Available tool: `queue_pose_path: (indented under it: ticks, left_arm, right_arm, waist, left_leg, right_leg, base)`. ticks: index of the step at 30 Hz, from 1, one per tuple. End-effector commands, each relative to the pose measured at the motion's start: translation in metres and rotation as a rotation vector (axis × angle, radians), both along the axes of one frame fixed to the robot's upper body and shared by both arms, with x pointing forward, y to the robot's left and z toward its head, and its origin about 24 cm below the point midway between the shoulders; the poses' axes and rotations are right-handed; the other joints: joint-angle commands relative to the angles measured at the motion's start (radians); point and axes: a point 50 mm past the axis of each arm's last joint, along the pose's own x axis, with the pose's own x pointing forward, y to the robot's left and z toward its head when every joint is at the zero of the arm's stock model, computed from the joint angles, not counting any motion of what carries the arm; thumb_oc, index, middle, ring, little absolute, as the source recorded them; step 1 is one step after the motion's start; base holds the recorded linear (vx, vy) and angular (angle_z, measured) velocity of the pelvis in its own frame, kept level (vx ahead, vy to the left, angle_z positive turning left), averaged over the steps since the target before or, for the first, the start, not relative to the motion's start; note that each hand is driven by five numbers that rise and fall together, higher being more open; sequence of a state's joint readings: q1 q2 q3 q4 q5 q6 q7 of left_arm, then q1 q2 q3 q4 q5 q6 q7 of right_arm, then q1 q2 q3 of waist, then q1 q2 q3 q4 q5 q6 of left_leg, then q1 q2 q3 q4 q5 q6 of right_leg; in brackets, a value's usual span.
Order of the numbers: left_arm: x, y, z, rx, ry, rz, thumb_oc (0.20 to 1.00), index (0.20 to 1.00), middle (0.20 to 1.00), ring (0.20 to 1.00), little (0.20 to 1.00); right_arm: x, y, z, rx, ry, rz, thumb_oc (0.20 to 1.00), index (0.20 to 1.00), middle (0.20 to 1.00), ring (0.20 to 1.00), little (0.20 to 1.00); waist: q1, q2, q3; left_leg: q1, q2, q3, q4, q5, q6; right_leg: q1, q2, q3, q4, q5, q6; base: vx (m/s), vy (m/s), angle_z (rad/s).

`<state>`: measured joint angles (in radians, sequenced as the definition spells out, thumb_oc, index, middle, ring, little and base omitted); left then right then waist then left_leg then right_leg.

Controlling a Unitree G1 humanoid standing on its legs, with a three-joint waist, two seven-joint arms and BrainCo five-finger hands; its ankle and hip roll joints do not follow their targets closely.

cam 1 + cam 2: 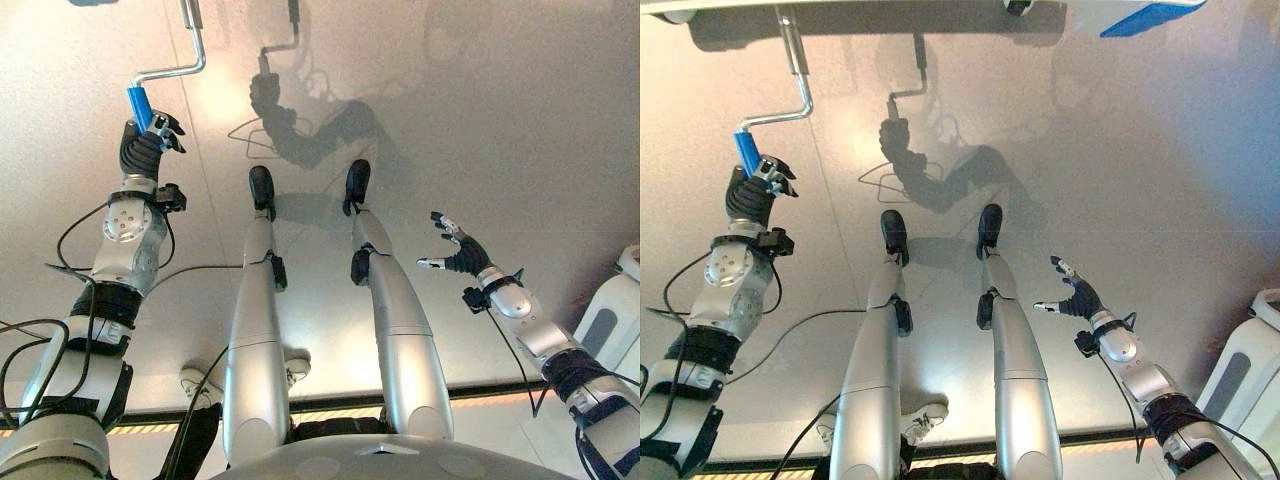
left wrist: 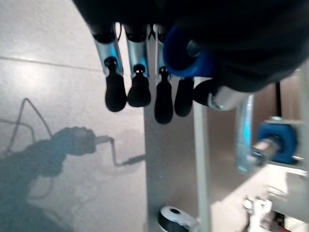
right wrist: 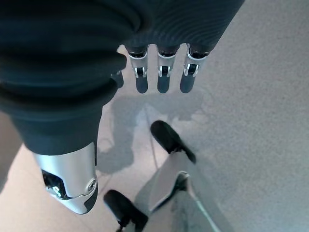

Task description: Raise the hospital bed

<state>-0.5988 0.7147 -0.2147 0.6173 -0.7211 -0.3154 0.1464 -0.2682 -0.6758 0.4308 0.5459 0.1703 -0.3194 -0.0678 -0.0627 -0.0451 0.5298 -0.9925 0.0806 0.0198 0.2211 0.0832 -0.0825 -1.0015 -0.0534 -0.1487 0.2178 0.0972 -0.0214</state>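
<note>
Left hand [image 1: 145, 142] curled round blue crank grip [image 1: 138, 105], crank shaft [image 1: 190, 40] cut off above, right hand [image 1: 462, 252] spread

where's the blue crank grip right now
The blue crank grip on the bent silver crank rod is upper left in the eye views, clasped by the left hand.

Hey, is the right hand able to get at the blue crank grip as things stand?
Probably not. The right hand hangs open over bare floor, far across from the blue crank grip, and the left hand is already curled round that grip.
</note>
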Motion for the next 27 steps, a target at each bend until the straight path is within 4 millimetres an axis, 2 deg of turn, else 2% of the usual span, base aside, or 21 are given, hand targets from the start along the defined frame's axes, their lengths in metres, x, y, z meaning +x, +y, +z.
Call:
queue_pose_path:
  ticks: [1,6,10,11,16,21,23,24,26,27]
  left_arm:
    - [-0.013,0.021,-0.039,-0.033,0.155,0.124,0.200,0.200,0.200,0.200,0.200]
    - [0.001,0.020,-0.032,-0.040,0.174,0.150,0.200,0.200,0.200,0.200,0.200]
    - [0.006,0.020,-0.032,0.029,0.221,0.143,0.200,0.200,0.200,0.200,0.200]
    - [0.013,0.010,-0.028,0.060,0.215,0.114,0.200,0.200,0.200,0.200,0.200]
    - [0.023,-0.001,-0.020,0.122,0.228,0.077,0.200,0.200,0.200,0.200,0.200]
    - [0.040,-0.025,0.003,0.217,0.186,0.023,0.200,0.200,0.200,0.200,0.200]
    - [0.040,-0.025,0.003,0.218,0.186,0.023,0.200,0.200,0.200,0.200,0.200]
    - [0.046,-0.039,0.012,0.240,0.156,-0.012,0.200,0.200,0.200,0.200,0.200]
    - [0.049,-0.054,0.022,0.290,0.113,-0.062,0.200,0.200,0.200,0.200,0.200]
    - [0.049,-0.054,0.022,0.290,0.113,-0.062,0.200,0.200,0.200,0.200,0.200]
  right_arm:
    - [-0.006,0.009,-0.006,0.007,0.017,0.030,1.000,1.000,1.000,1.000,1.000]
    - [-0.002,0.012,-0.001,0.019,0.007,0.043,1.000,1.000,1.000,1.000,1.000]
    - [-0.001,0.014,-0.001,0.029,0.009,0.051,1.000,1.000,1.000,1.000,1.000]
    - [0.001,0.017,0.002,0.030,0.004,0.068,1.000,1.000,1.000,1.000,1.000]
    - [0.005,0.019,0.004,0.031,0.005,0.079,1.000,1.000,1.000,1.000,1.000]
    - [0.011,0.026,0.004,0.037,0.010,0.097,1.000,1.000,1.000,1.000,1.000]
    - [0.011,0.026,0.004,0.037,0.010,0.097,1.000,1.000,1.000,1.000,1.000]
    - [0.012,0.029,0.004,0.042,0.010,0.104,1.000,1.000,1.000,1.000,1.000]
    - [0.012,0.031,0.003,0.037,0.015,0.109,1.000,1.000,1.000,1.000,1.000]
    - [0.012,0.031,0.003,0.037,0.015,0.109,1.000,1.000,1.000,1.000,1.000]
  waist:
    - [-0.014,-0.094,-0.011]
    - [-0.030,-0.104,-0.010]
    - [-0.036,-0.110,-0.010]
    - [-0.043,-0.115,-0.010]
    - [-0.054,-0.119,-0.010]
    - [-0.076,-0.128,-0.010]
    - [-0.075,-0.128,-0.010]
    - [-0.081,-0.130,-0.010]
    - [-0.086,-0.130,-0.010]
    - [-0.086,-0.130,-0.010]
  left_leg:
    - [-0.016,-0.053,0.043,0.074,-0.101,0.069]
    - [-0.039,-0.046,0.038,0.094,-0.111,0.070]
    - [-0.056,-0.043,0.042,0.117,-0.121,0.072]
    - [-0.069,-0.042,0.044,0.134,-0.129,0.075]
    - [-0.087,-0.036,0.046,0.151,-0.137,0.076]
    - [-0.113,-0.032,0.047,0.180,-0.149,0.079]
    - [-0.114,-0.032,0.047,0.180,-0.150,0.079]
    - [-0.121,-0.031,0.048,0.189,-0.152,0.080]
    - [-0.123,-0.031,0.050,0.189,-0.152,0.080]
    - [-0.123,-0.031,0.050,0.189,-0.152,0.080]
  right_leg:
    - [-0.004,0.012,0.033,0.000,0.006,0.118]
    - [-0.025,0.015,0.037,0.011,0.003,0.117]
    - [-0.042,0.018,0.041,0.029,0.000,0.115]
    - [-0.053,0.021,0.043,0.036,0.001,0.114]
    - [-0.071,0.023,0.048,0.041,0.003,0.114]
    - [-0.099,0.034,0.055,0.054,0.005,0.112]
    - [-0.099,0.034,0.055,0.055,0.005,0.112]
    - [-0.106,0.035,0.057,0.059,0.006,0.111]
    - [-0.109,0.035,0.057,0.058,0.009,0.112]
    - [-0.109,0.035,0.057,0.058,0.009,0.112]
  base:
    - [0.00,0.000,0.00]
    - [0.00,0.000,0.00]
    - [0.00,0.006,-0.01]
    - [0.00,0.013,-0.05]
    - [0.00,0.011,-0.05]
    - [0.00,-0.001,-0.02]
    - [0.00,-0.008,-0.05]
    - [0.00,-0.014,-0.07]
    - [0.00,-0.010,-0.03]
    - [0.00,0.000,0.00]
